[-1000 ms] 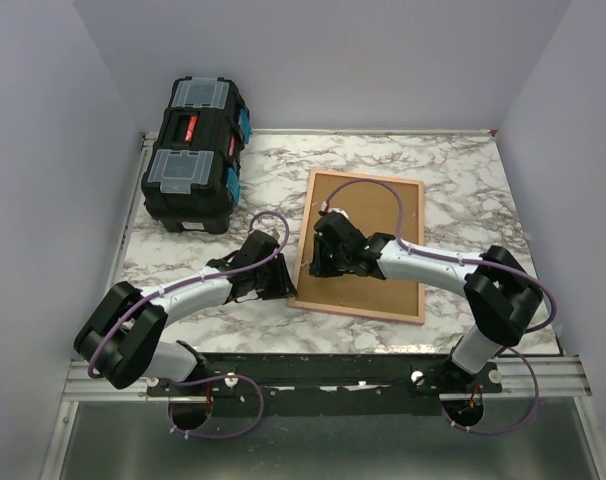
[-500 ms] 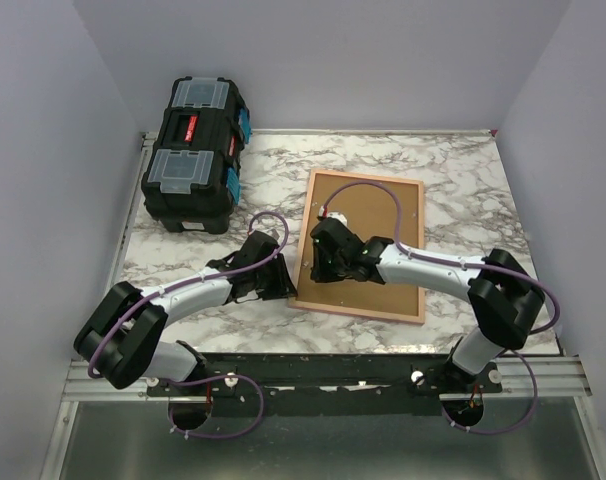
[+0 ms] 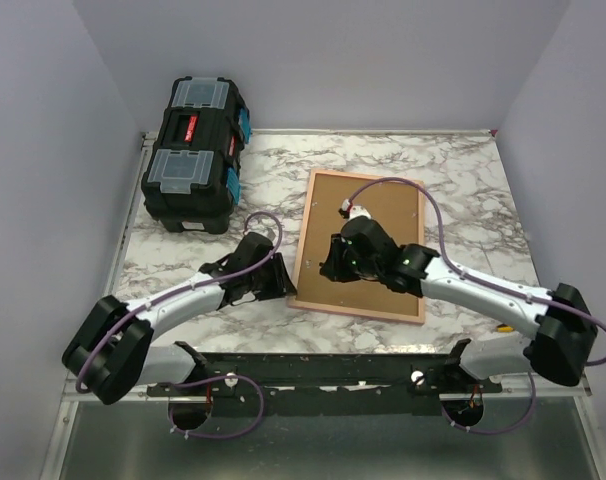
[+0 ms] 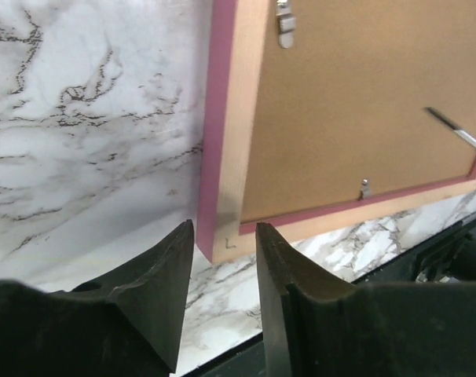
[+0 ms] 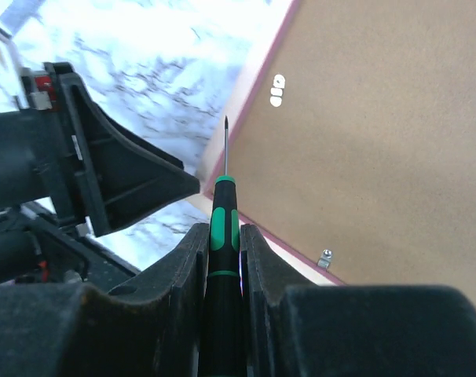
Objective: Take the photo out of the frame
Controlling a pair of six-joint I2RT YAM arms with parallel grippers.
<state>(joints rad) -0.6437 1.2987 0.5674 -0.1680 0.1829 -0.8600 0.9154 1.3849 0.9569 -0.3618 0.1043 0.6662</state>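
The toolbox's (image 3: 193,150) red label is too small to read. Your right hand (image 5: 225,232), clenched on a green-handled screwdriver (image 5: 224,200), points its tip over the frame (image 3: 383,205) (lying cork side up on the counter (image 3: 453,170)). That arm has risen higher. Your left hand (image 4: 224,236), fingers now parted slightly wider, straddles the frame's near corner.

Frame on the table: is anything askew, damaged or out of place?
Nothing looks damaged. The frame lies cork back up, turned slightly askew to the edges of the table, its near-left corner between the parted jaws of the left gripper. The right gripper holds a screwdriver over its left side. The photo is not visible.
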